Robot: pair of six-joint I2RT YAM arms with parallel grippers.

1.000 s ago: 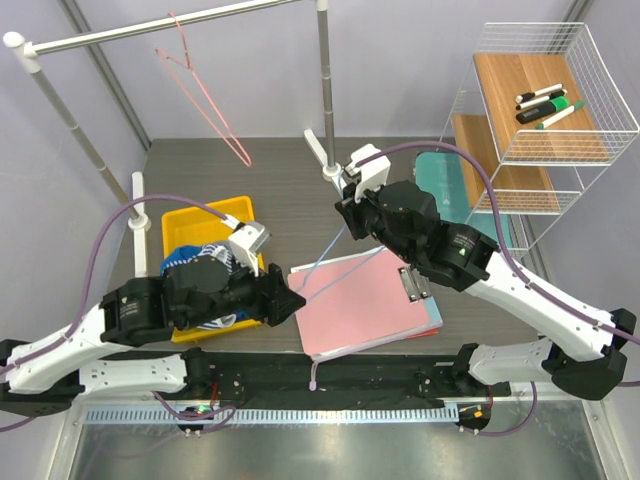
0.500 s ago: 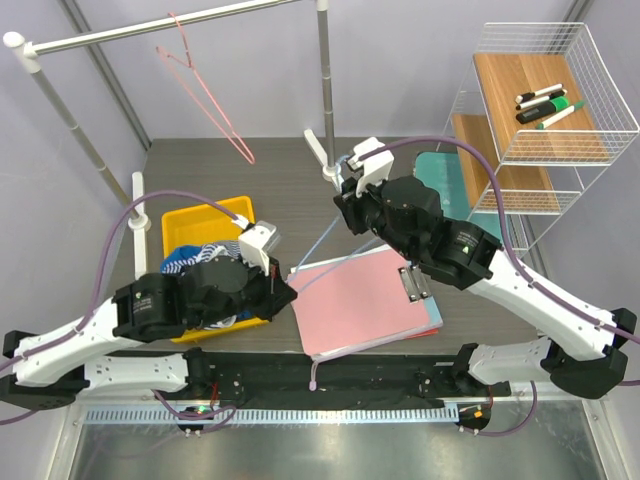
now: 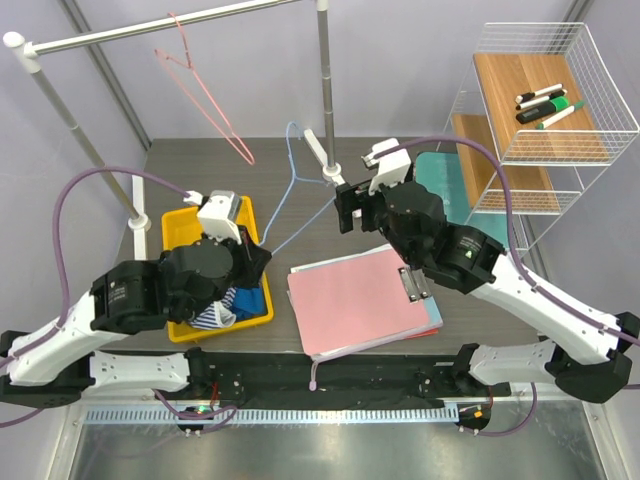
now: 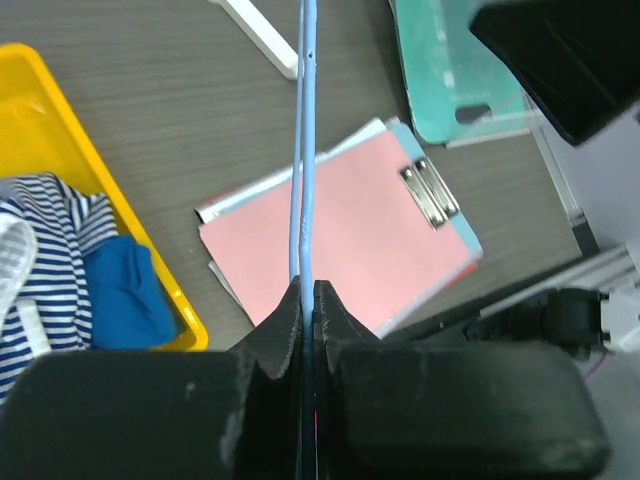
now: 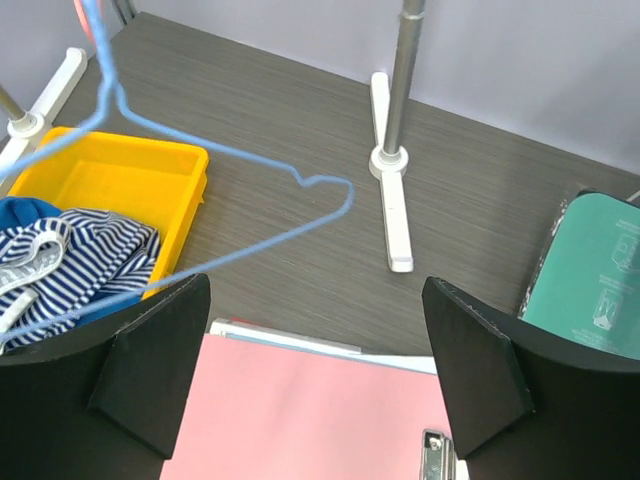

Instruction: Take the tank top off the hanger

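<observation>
The striped blue-and-white tank top [image 3: 213, 317] [image 5: 85, 258] [image 4: 45, 245] lies bunched in the yellow bin [image 3: 178, 222], off the hanger. The light-blue wire hanger [image 3: 296, 160] [image 5: 200, 140] [image 4: 303, 150] is bare and held up over the table. My left gripper [image 3: 262, 256] [image 4: 307, 290] is shut on its lower wire, beside the bin's right edge. My right gripper [image 3: 352, 210] [image 5: 315, 285] stands open above the table, just right of the hanger and apart from it, with nothing between its fingers.
A pink clipboard [image 3: 360, 300] on a stack of papers lies at the front centre. The clothes rail's right post [image 3: 325, 90] and white foot [image 5: 390, 200] stand behind. A pink hanger [image 3: 205, 100] hangs on the rail. At the right are a teal clipboard [image 3: 440, 175] and a wire shelf [image 3: 540, 100].
My left gripper shut on the blue hanger and swung it up and back toward the bin. My right gripper opened and let the hanger go.
</observation>
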